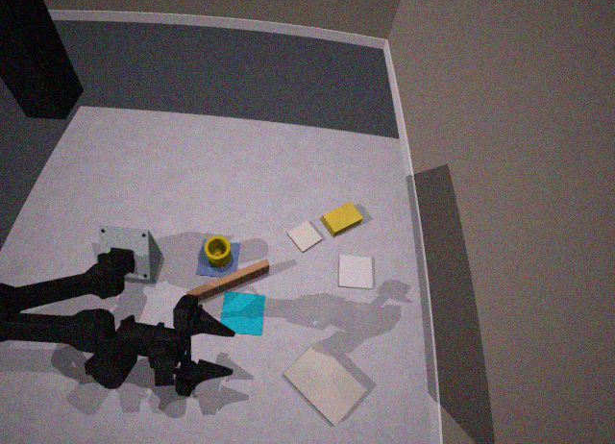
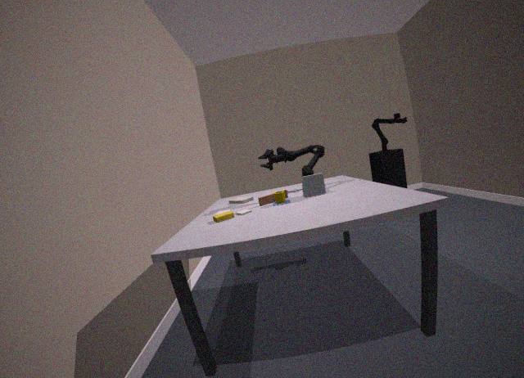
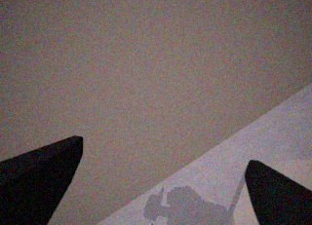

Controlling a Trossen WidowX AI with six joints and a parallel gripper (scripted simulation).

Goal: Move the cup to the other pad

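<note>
A yellow cup (image 1: 216,251) (image 2: 279,196) stands upright on a blue pad (image 1: 231,262). A cyan pad (image 1: 243,312) lies nearer the front, past a wooden bar (image 1: 229,280) (image 2: 266,199) that lies between the two pads. My gripper (image 1: 229,350) (image 2: 264,159) (image 3: 165,156) is open and empty. It hangs high above the table, tilted, in front of the cyan pad and well away from the cup. The wrist view shows only the two fingertips, the wall and a strip of table.
A grey base block (image 1: 130,251) (image 2: 313,184) holds the arm. A yellow block (image 1: 341,217) (image 2: 223,216), two small white tiles (image 1: 304,235) (image 1: 356,271) and a larger cream slab (image 1: 325,383) lie to the right. The table's right edge (image 1: 422,260) is close by.
</note>
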